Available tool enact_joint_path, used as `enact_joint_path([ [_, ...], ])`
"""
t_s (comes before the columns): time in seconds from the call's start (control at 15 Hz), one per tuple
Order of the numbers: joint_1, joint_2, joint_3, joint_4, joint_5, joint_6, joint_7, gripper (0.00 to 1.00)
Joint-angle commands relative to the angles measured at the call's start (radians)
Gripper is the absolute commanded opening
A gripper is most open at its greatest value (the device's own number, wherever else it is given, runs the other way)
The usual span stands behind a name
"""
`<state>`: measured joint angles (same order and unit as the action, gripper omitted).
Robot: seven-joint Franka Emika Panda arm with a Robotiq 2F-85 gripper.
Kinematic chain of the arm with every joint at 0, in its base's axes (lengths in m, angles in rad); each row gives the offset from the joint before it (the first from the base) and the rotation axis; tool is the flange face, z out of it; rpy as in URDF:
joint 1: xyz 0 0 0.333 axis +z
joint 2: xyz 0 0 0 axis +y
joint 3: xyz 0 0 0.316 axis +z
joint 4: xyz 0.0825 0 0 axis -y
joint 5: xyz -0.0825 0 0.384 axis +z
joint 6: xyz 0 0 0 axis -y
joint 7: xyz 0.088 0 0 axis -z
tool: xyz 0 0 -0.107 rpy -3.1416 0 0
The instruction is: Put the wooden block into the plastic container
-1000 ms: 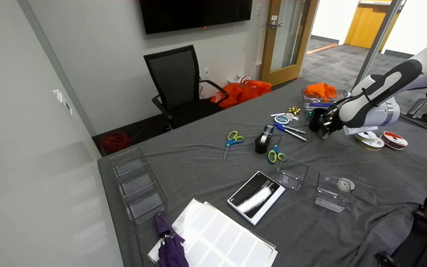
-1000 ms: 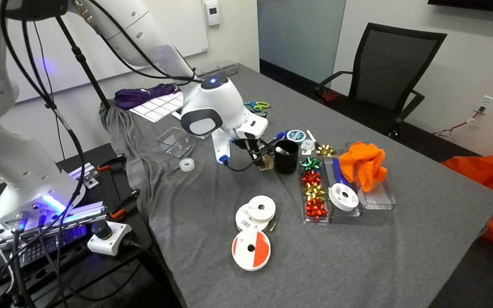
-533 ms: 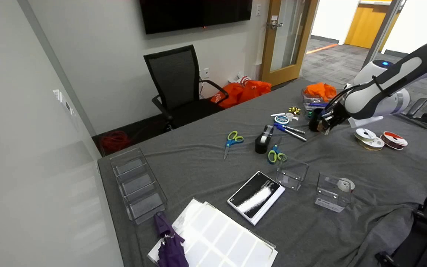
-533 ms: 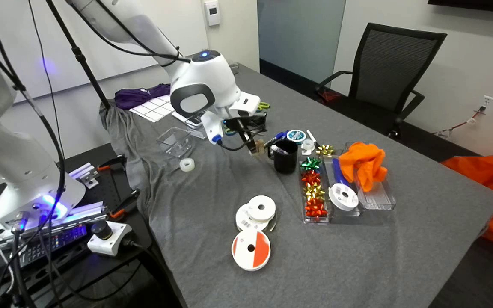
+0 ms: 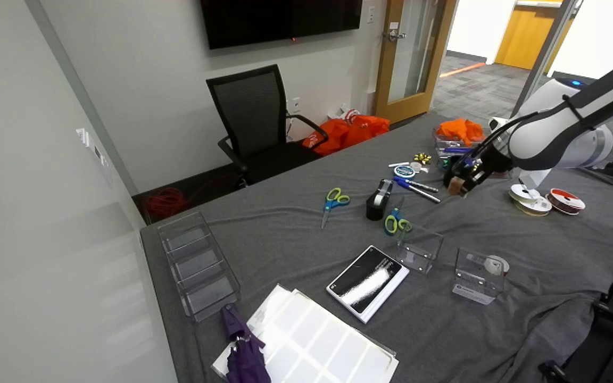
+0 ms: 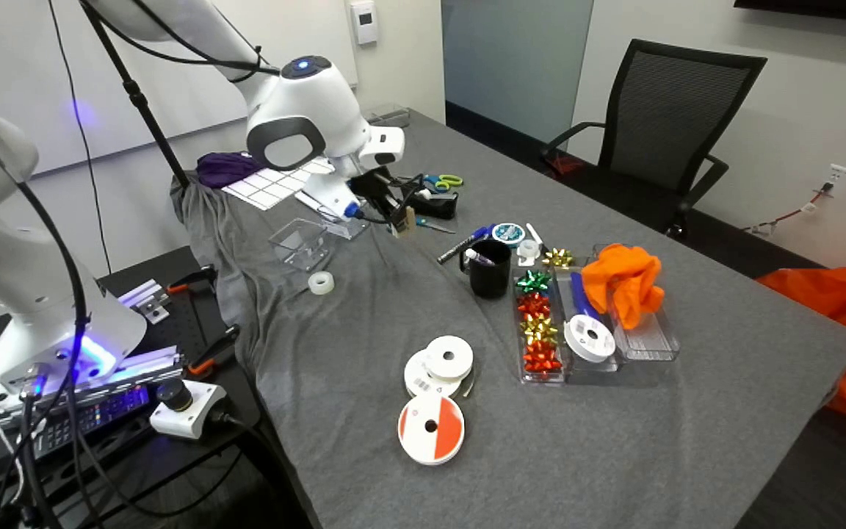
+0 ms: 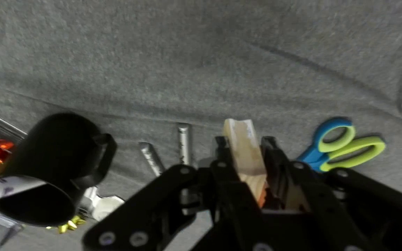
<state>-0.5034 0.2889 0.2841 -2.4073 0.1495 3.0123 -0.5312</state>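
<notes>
Wooden block (image 7: pixel 245 153): up off the surface (image 5: pixel 280 239) and in the grip, its pale end jutting out ahead of the fingers (image 7: pixel 271 150) in the wrist view.
End effector (image 7: pixel 245 143): clamped on the block, a finger to each side, and the hold looks good from here.
Carry: that's the step in hand, as I read it; pick-up made, drop not yet done, call it the middle stretch.
Black mug (image 6: pixel 490 275): safely apart from the block in an exterior view, a marker (image 6: pixel 478 257) leaning in it, no threat to the route, I'd say.
Plastic container (image 5: pixel 419 252): low, clear, sitting just beside the flat black-and-white pack (image 5: pixel 369 282) (touching or not, I can't tell), and apart from the block.
Look-alike box (image 5: pixel 477 277): also clear, a white tape roll (image 5: pixel 498 264) next to it; I'd judge it the wrong address, so watch the aim!
Scissors (image 5: pixel 395 215): this pair lies close by the container, perhaps near the path, so height matters on the way across.
Next move: over to the container, block right above its opening, squared to the walls, lowered gently, then fingers parted. See-through rims are easy to misread, and that jutting end could catch one.
</notes>
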Motion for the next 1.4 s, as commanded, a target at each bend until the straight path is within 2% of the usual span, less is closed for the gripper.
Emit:
enact_joint_path([
  [0.0,-0.052,-0.009,0.071,-0.013,0.051,0.0,-0.066,0.27],
  [0.07,-0.096,-0.015,0.126,-0.022,0.088,0.0,-0.118,0.27],
  [0.13,-0.121,-0.018,0.153,-0.026,0.098,0.0,-0.139,0.27],
  [0.33,-0.142,-0.019,0.164,-0.03,0.098,0.0,-0.151,0.27],
  [0.4,-0.141,-0.026,0.17,-0.036,0.095,-0.01,-0.158,0.07],
  [0.8,-0.206,-0.002,0.363,-0.14,0.118,0.076,-0.372,0.07],
  [1.13,-0.235,0.01,0.474,-0.179,0.111,0.096,-0.399,0.07],
  [1.33,-0.239,-0.001,0.497,-0.182,0.105,0.081,-0.384,0.07],
])
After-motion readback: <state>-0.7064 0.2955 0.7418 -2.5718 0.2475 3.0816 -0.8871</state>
